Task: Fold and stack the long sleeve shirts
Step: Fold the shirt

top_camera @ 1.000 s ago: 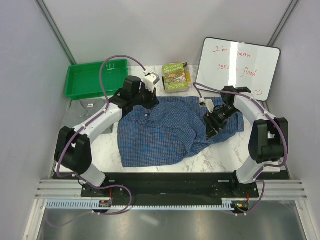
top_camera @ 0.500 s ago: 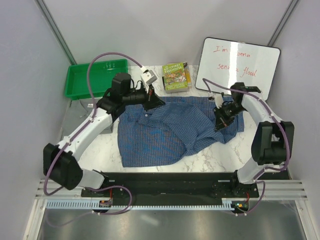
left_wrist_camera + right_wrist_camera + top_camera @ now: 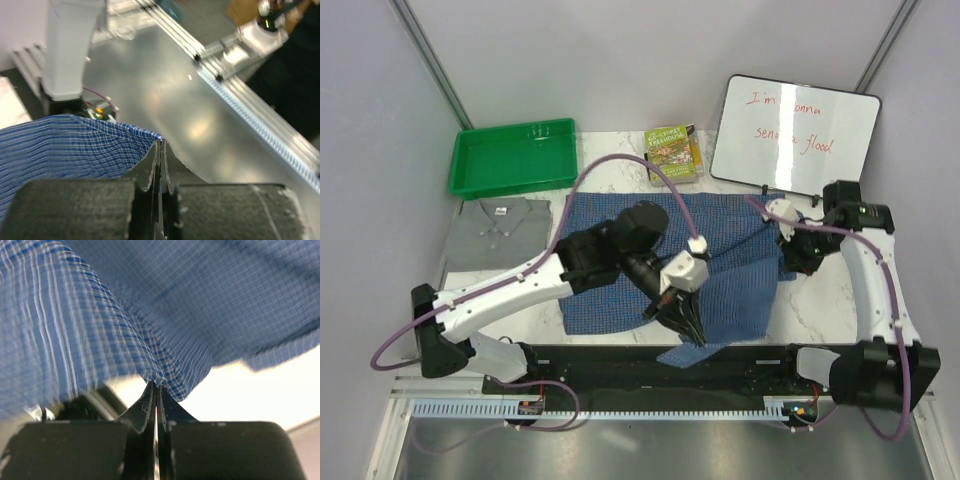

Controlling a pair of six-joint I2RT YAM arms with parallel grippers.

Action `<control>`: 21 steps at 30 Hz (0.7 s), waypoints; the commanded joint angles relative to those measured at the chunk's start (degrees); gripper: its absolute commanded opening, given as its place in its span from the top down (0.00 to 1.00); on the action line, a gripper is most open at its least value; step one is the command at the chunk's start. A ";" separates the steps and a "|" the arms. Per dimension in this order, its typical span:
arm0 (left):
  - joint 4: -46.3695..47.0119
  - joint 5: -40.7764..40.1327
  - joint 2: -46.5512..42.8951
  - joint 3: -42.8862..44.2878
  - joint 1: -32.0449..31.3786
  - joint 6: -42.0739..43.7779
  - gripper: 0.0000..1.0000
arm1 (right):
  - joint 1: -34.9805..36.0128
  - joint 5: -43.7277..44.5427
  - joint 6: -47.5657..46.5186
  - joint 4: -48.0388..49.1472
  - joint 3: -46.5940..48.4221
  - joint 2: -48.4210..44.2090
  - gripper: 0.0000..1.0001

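The blue checked long sleeve shirt (image 3: 740, 285) lies spread over the middle of the table, one edge pulled past the front edge onto the black base rail. My left gripper (image 3: 697, 337) is at that front edge, shut on the shirt's hem (image 3: 150, 136). My right gripper (image 3: 788, 258) is at the shirt's right side, shut on a pinched fold of the blue cloth (image 3: 165, 371). The grey long sleeve shirt (image 3: 500, 230) lies folded flat at the left, untouched by either gripper.
A green tray (image 3: 510, 155) stands at the back left. A book (image 3: 672, 153) lies at the back centre, and a whiteboard (image 3: 795, 130) leans at the back right. The black base rail (image 3: 580, 362) runs along the near edge.
My left arm has swung from the back of the table to the front edge, pulling the blue shirt's edge with it. My right gripper has shut on the cloth and moved right.
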 commanded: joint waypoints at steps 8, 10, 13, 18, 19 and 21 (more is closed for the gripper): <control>-24.75 -16.00 8.75 8.42 -17.85 35.29 0.43 | -1.24 4.81 -11.95 -7.15 -13.54 -14.78 1.00; -20.21 -21.18 3.16 4.46 -16.45 29.68 0.41 | -1.41 3.93 -11.86 -6.71 -13.19 -14.78 1.00; -18.69 -23.21 -7.03 -5.46 -6.63 23.69 0.43 | -1.50 4.19 -12.12 -6.27 -13.10 -15.31 1.00; -30.27 -36.20 -21.38 -24.10 9.78 36.84 0.54 | -1.41 6.12 -13.35 -6.62 -14.94 -18.20 1.00; -32.11 -37.18 -23.40 -26.47 11.84 39.04 0.55 | -1.50 6.82 -14.13 -6.71 -15.38 -19.51 1.00; -34.75 -41.64 -28.07 -32.98 15.70 41.60 0.57 | -1.41 7.18 -14.93 -6.97 -16.61 -20.84 1.00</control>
